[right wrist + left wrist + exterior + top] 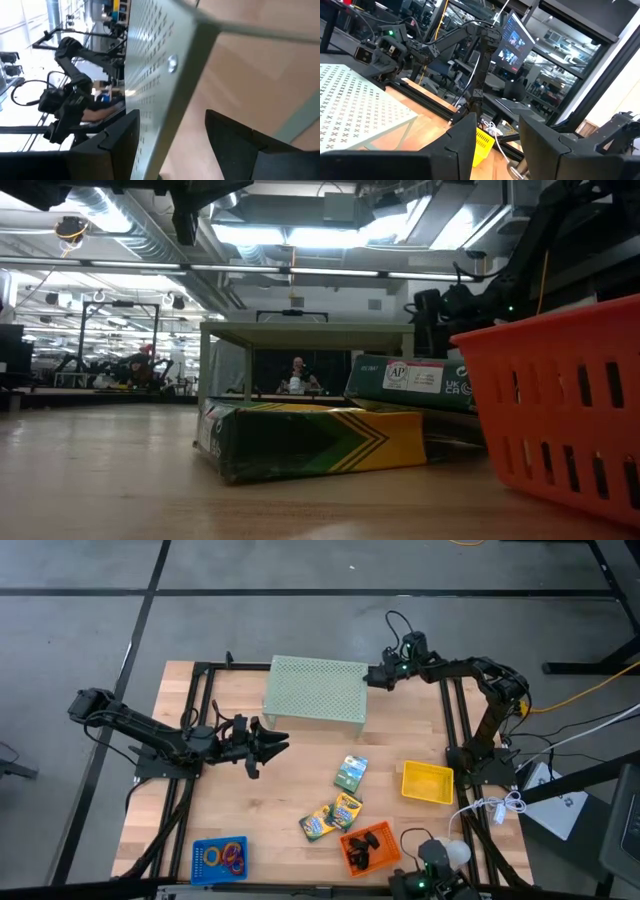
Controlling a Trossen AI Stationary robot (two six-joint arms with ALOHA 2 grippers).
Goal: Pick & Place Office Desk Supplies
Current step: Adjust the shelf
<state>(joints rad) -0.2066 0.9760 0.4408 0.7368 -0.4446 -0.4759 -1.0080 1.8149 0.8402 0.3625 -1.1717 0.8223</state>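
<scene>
Wooden table (290,800), mesh riser (315,688), crayon boxes (340,805), blue tray (200,862), orange basket (385,848), yellow tray (426,783)

Your left gripper (272,747) hovers mid-table, fingers parted, holding nothing. Your right gripper (372,675) reaches out at the far side, fingers likewise spread.

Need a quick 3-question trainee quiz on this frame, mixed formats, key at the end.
1. True or false: the orange basket holds small black clips.
2. How many crayon boxes lie on the table? A) one B) three C) five
3. Fill in: the right end effector is at the edge of the pale green mesh ____.

Key:
1. True.
2. B. One lies apart, and two sit together by the orange basket.
3. Riser. The right wrist view shows its open fingers straddling the edge. The left end effector hangs open and empty over bare wood.
</scene>
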